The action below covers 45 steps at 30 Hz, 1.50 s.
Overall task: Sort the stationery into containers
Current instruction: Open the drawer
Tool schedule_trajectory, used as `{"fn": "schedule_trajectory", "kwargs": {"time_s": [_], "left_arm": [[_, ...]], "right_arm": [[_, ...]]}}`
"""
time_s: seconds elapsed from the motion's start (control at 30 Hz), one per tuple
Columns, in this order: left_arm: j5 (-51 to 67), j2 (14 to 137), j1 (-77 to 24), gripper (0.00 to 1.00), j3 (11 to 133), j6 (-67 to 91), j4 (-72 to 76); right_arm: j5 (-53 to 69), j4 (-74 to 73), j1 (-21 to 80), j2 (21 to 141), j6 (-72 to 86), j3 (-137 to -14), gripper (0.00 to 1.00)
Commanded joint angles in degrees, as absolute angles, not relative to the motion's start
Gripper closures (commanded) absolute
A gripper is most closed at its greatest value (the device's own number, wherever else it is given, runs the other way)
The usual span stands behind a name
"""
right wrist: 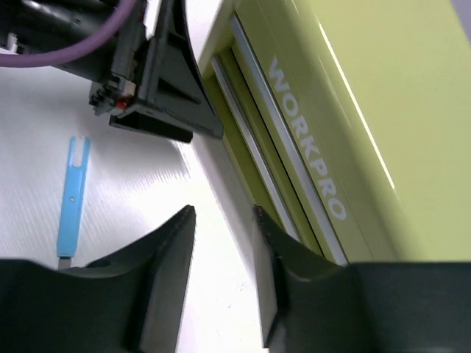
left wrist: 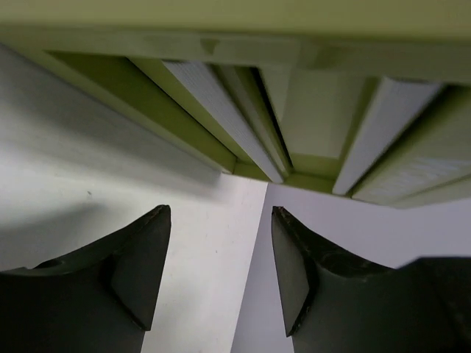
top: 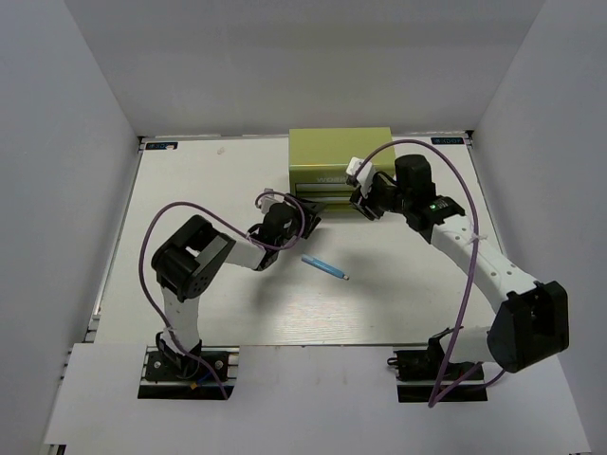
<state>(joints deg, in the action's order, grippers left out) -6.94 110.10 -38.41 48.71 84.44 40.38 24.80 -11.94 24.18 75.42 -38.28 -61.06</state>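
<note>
The olive-green tool chest (top: 340, 156) stands at the back of the table, its "WORKPRO" label (right wrist: 305, 158) and two drawer fronts facing the arms. A thin blue pen (top: 325, 268) lies on the table in front of it, and it also shows as the blue pen (right wrist: 72, 198) in the right wrist view. My left gripper (top: 308, 216) is at the lower left of the drawers, open, with only table between its fingers (left wrist: 143, 257). My right gripper (top: 363, 204) is at the chest's front right, open and empty, with the chest (right wrist: 368, 95) just beyond its fingertips.
White walls close in the table on the left, back and right. The left gripper's black finger (right wrist: 173, 95) and purple cable (right wrist: 66, 51) sit close ahead of my right gripper. The drawers' pale handle strips (left wrist: 221, 110) fill the top of the left wrist view.
</note>
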Motion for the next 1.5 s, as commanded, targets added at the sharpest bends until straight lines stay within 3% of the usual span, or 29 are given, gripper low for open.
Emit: {"fn": "schedule_trajectory", "kwargs": {"time_s": [0.0, 0.23, 0.83, 1.03, 1.1, 1.17, 1.47], "left_arm": [[-9.7, 112.1, -38.6, 0.33, 49.7, 86.3, 47.7], [-11.2, 117.4, -38.6, 0.33, 54.2, 86.8, 49.8], [-16.8, 124.9, -38.6, 0.4, 59.2, 88.1, 57.5], [-17.3, 125.4, -38.1, 0.52, 59.2, 88.6, 56.3], [-17.3, 125.9, -38.1, 0.6, 59.2, 89.1, 56.3], [-17.3, 126.5, -38.1, 0.62, 58.0, 89.1, 57.8], [-17.1, 126.0, -39.1, 0.8, 55.3, 89.7, 60.4]], "right_arm": [[22.7, -10.0, 23.1, 77.4, -35.9, -63.9, 0.56], [22.3, -8.4, 21.2, 79.0, -35.2, -66.3, 0.5], [21.4, -8.3, 18.3, 79.3, -35.3, -67.9, 0.5], [19.6, -7.6, 17.8, 80.4, -35.5, -68.6, 0.48], [19.3, -7.7, 17.8, 81.8, -35.7, -69.8, 0.42], [18.8, -7.8, 17.9, 82.4, -36.0, -70.9, 0.39], [18.0, -9.0, 18.0, 88.8, -40.7, -78.0, 0.31]]}}
